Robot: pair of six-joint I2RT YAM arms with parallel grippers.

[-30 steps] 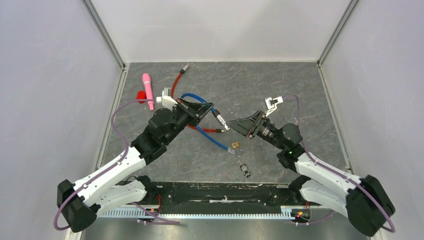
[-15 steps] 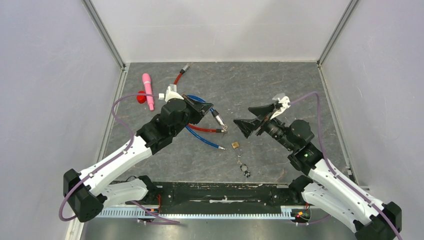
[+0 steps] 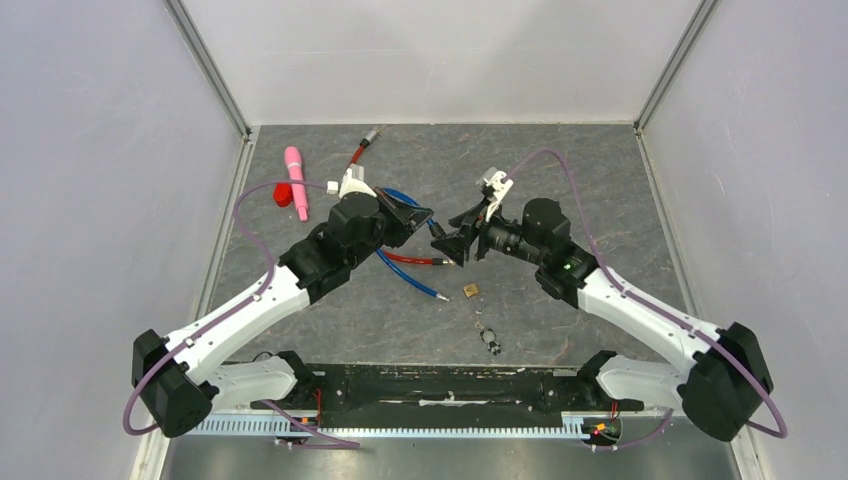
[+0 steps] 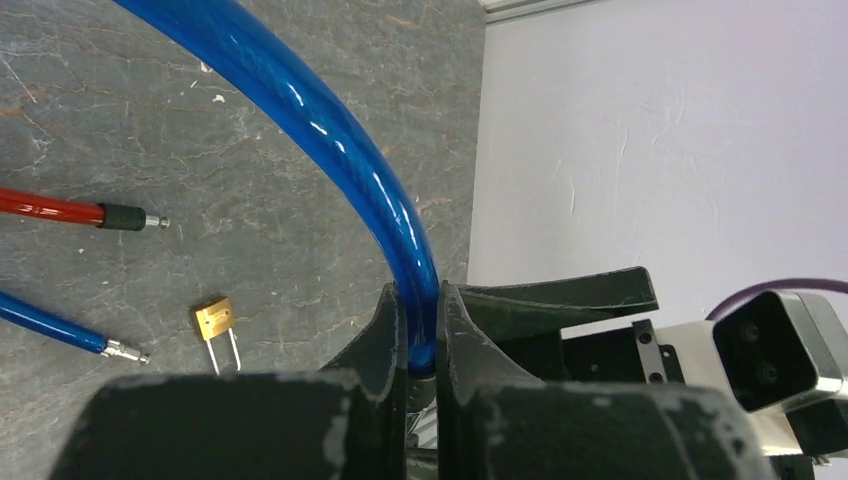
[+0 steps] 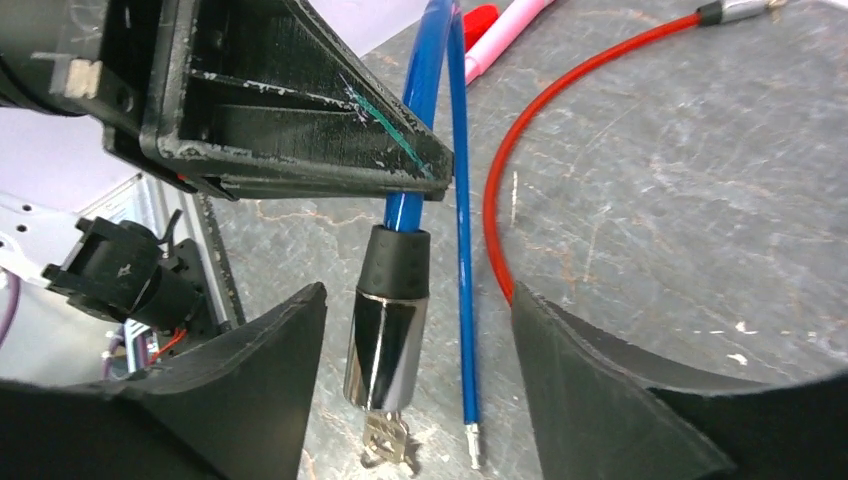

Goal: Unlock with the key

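Observation:
A blue cable lock (image 4: 330, 130) ends in a black-and-chrome cylinder (image 5: 388, 335). A small silver key (image 5: 387, 440) sticks out of the cylinder's lower end. My left gripper (image 4: 420, 330) is shut on the blue cable just above the cylinder and holds it off the table. In the top view the left gripper (image 3: 415, 215) meets my right gripper (image 3: 452, 240) at mid-table. The right gripper (image 5: 418, 300) is open, its fingers on either side of the cylinder with a gap on both sides. The cable's thin pin end (image 5: 470, 435) lies on the table near the padlock.
A red cable (image 3: 405, 258) lies under both grippers. A small brass padlock (image 3: 470, 291) and a key ring (image 3: 489, 338) lie nearer the front. A pink marker (image 3: 296, 182) and a red cap (image 3: 283, 193) sit at the back left.
The right arm has swung left and in toward the left gripper, and its fingers now stand around the lock cylinder. The left gripper has kept its hold and shifted slightly back and right.

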